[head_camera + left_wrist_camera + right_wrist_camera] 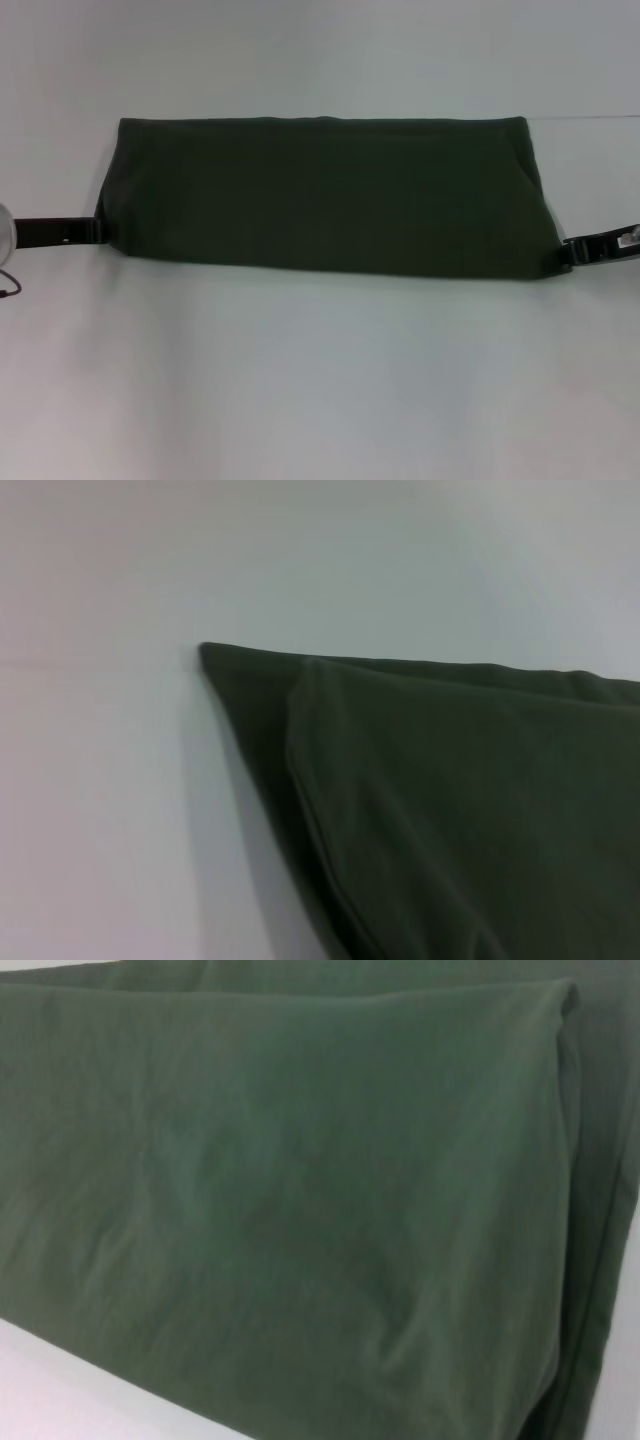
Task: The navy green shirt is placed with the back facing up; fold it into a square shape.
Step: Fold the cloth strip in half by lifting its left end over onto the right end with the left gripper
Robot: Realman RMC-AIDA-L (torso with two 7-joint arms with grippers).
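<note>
The navy green shirt (325,195) lies on the white table as a long folded band, plain side up, running left to right. My left gripper (105,232) meets the band's near left corner, and my right gripper (567,250) meets its near right corner. In the left wrist view a pointed, folded corner of the shirt (430,800) shows with a seam running along it and a shadow beneath. The right wrist view is almost filled by the shirt (300,1210), with a folded edge at one side. Neither wrist view shows its own gripper.
The white table (320,380) extends in front of the shirt and behind it. A thin dark cable (8,285) hangs by the left arm at the picture's edge.
</note>
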